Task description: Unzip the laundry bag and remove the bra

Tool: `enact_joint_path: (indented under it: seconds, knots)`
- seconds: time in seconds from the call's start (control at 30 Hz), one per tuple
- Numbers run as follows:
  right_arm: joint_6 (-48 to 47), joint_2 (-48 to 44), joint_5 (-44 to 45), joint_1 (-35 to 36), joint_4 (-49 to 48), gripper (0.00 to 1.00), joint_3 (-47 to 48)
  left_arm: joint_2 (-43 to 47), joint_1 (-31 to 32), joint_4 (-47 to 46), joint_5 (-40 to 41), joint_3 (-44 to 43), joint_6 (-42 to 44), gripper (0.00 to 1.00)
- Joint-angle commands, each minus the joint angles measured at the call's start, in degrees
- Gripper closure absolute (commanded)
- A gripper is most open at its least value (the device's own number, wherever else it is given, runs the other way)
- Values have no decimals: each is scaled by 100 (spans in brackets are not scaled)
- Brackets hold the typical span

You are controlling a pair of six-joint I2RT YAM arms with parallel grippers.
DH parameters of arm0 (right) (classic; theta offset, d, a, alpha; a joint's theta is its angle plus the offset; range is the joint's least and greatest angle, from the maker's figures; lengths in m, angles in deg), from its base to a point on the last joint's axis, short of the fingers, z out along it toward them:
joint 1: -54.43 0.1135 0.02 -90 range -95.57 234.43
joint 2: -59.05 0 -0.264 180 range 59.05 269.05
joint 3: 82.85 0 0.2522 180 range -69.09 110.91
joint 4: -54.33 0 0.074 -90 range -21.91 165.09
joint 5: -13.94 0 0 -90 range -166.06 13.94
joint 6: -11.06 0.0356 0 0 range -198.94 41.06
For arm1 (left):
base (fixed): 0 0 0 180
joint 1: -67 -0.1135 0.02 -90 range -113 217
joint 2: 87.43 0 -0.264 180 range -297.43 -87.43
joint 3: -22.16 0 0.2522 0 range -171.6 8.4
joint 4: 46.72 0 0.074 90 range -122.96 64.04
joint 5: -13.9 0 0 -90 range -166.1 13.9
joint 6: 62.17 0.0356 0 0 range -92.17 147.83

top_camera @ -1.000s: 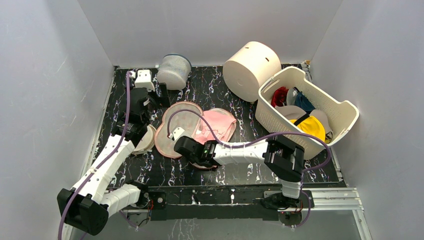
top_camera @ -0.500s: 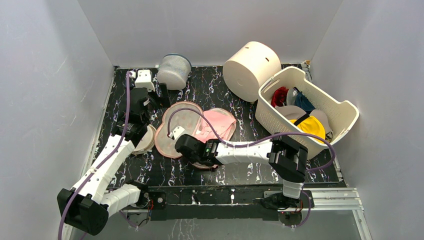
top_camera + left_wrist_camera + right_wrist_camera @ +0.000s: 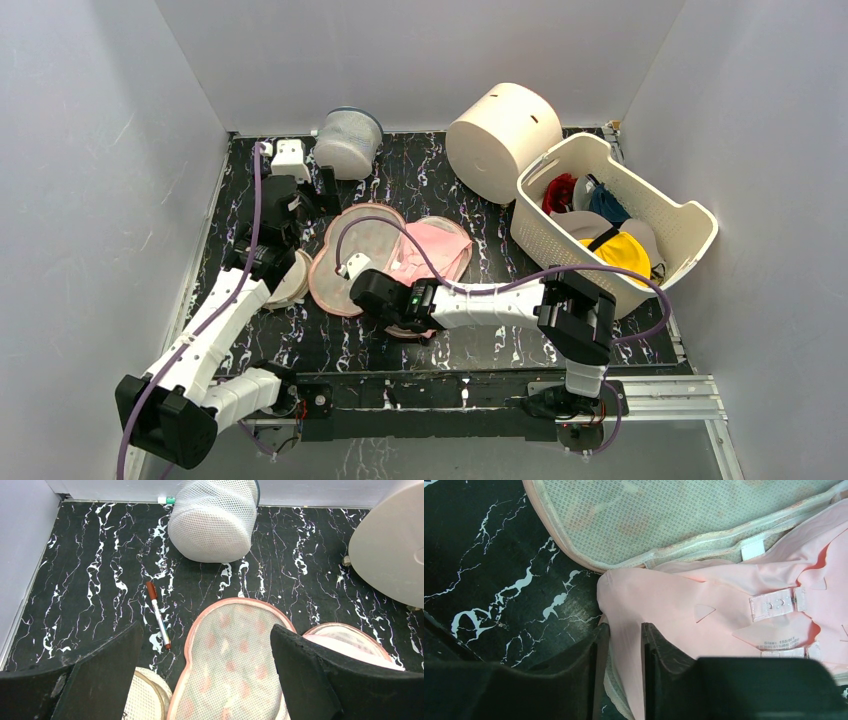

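The laundry bag (image 3: 358, 252) lies unzipped and open, its mesh-lined lid (image 3: 235, 650) folded out to the left. The pale-pink bra (image 3: 437, 250) lies in the bag's right half. In the right wrist view the bra (image 3: 724, 610) shows its hook strap and labels. My right gripper (image 3: 375, 300) is low over the bag's near end. It (image 3: 625, 645) is slightly open around a fold at the bra's edge. My left gripper (image 3: 303, 195) hangs above the lid's far end. Its jaws (image 3: 207, 650) are wide open and empty.
A brown-capped pen (image 3: 158, 615) lies left of the lid. A grey-white mesh cylinder (image 3: 348, 142) stands at the back, with a cream drum (image 3: 503, 140) to its right. A white basket (image 3: 690, 225) of garments is on the right. A round beige disc (image 3: 145, 695) lies beside the lid.
My right gripper has barely moved, with the bra's edge between its fingers. The left arm has not visibly moved.
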Motion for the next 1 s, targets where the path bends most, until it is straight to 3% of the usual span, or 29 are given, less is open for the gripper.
enact_joint_path:
  seconds: [0.0, 0.3, 0.5, 0.73, 0.97]
  knots:
    - [-61, -50, 258, 41, -78, 69, 159, 26, 3, -105, -53, -69, -27, 2]
    - [-146, 129, 408, 160, -48, 51, 270, 18, 2, -101, -94, -69, -49, 2]
    - [-122, 266, 743, 180, 12, 51, 370, 18, 5, -100, -121, -69, -75, 2]
    - [-97, 363, 900, 180, 0, 61, 380, 11, 2, -91, -120, -71, -75, 2]
    - [-102, 474, 900, 180, -18, 54, 427, 18, 2, -92, -140, -69, -86, 2]
